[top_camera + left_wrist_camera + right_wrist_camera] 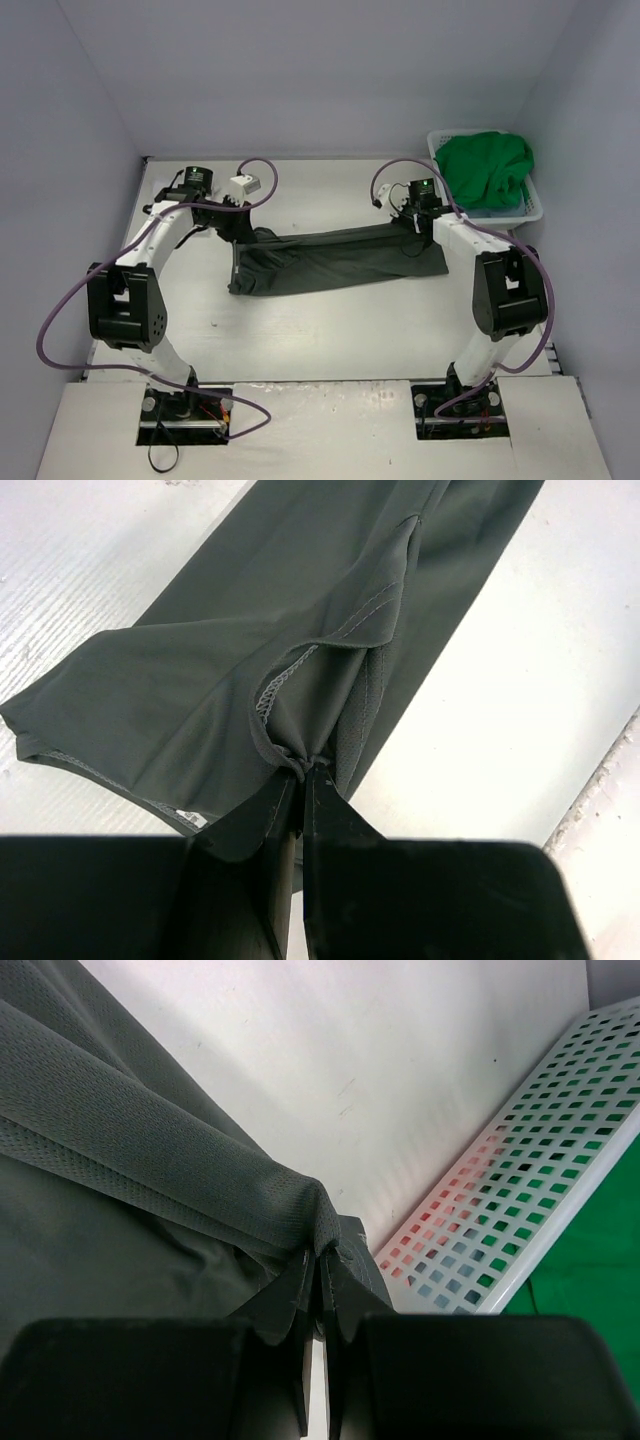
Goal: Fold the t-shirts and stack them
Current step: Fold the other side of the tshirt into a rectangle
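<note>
The dark grey soft cloth t-shirt lies stretched across the far half of the white tabletop, its two ends pinched tight by the left gripper and right gripper, seemingly to pull it flat and smooth before folding.

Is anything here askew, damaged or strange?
Nothing is spilled or damaged. The grey shirt, pinched by the left fingers and right fingers, is drawn into a creased band, not flat. The green shirt lies crumpled in the basket.
</note>
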Controlling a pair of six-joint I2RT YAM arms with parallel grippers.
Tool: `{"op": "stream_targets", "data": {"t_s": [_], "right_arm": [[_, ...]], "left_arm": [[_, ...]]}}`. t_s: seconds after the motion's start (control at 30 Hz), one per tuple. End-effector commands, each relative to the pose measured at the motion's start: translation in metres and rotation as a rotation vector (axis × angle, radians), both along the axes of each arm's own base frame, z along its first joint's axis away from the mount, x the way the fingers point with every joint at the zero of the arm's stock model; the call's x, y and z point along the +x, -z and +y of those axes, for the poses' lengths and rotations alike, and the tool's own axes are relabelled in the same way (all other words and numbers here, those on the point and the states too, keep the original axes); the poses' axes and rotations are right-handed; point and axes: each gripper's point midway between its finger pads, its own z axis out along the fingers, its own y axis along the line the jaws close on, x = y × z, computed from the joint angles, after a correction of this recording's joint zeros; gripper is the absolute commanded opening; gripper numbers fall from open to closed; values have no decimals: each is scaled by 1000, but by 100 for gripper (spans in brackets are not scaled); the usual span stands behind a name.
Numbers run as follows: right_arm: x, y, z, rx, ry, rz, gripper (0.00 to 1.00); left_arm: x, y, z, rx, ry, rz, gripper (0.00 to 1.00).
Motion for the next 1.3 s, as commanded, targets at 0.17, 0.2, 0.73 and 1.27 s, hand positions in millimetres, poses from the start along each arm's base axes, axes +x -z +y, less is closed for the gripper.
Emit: {"op": "stream_targets", "data": {"t_s": [0.17,0.2,0.73,1.27], "right_arm": [[-17,-21,-8,-45,-13,12,1],[-19,-20,-9,-47,-12,24,4],[-60,12,-25,-110,-26,242,18],[-93,21,-43,-138,-40,335,14]], "left_arm": [[-31,-21,-10,-28,105,-4,0],[-36,-15,-10,-21,116,24,0],[-68,29,-16,79,219,157,1],[-94,81,-23,205,301,284,5]]}}
